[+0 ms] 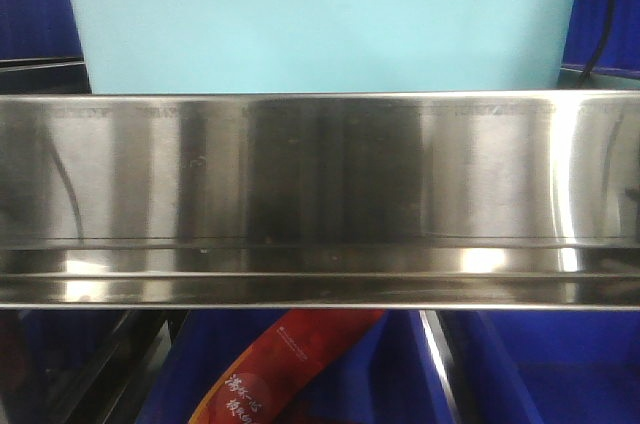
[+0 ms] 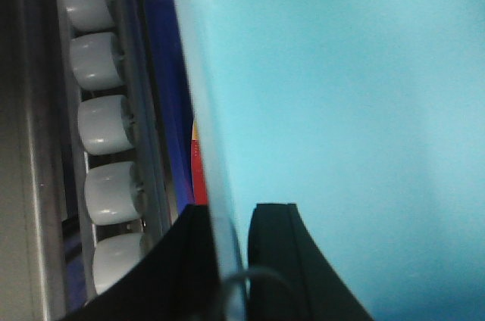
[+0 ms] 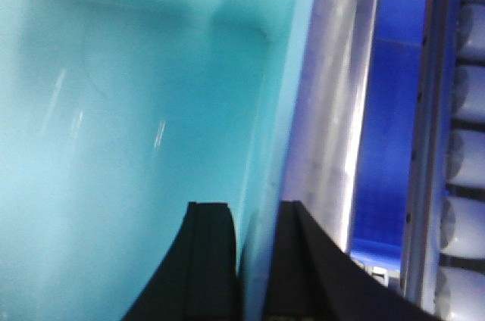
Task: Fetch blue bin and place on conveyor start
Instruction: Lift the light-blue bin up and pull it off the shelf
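The blue bin (image 1: 320,24), a pale turquoise tub, fills the top of the front view, just behind and above a shiny steel shelf rail. In the left wrist view my left gripper (image 2: 231,219) is shut on the bin's left wall (image 2: 216,147), one black finger outside and one inside the tub (image 2: 341,109). In the right wrist view my right gripper (image 3: 254,219) is shut on the bin's right wall (image 3: 273,147), one finger inside the tub (image 3: 136,109) and one outside. The conveyor start is out of view.
The wide stainless-steel shelf rail (image 1: 320,194) crosses the front view. Dark blue bins (image 1: 540,374) and a red packet (image 1: 290,364) lie below it. White rollers (image 2: 106,124) run along a track left of the bin; more rollers (image 3: 466,162) and a dark blue bin (image 3: 386,109) stand to its right.
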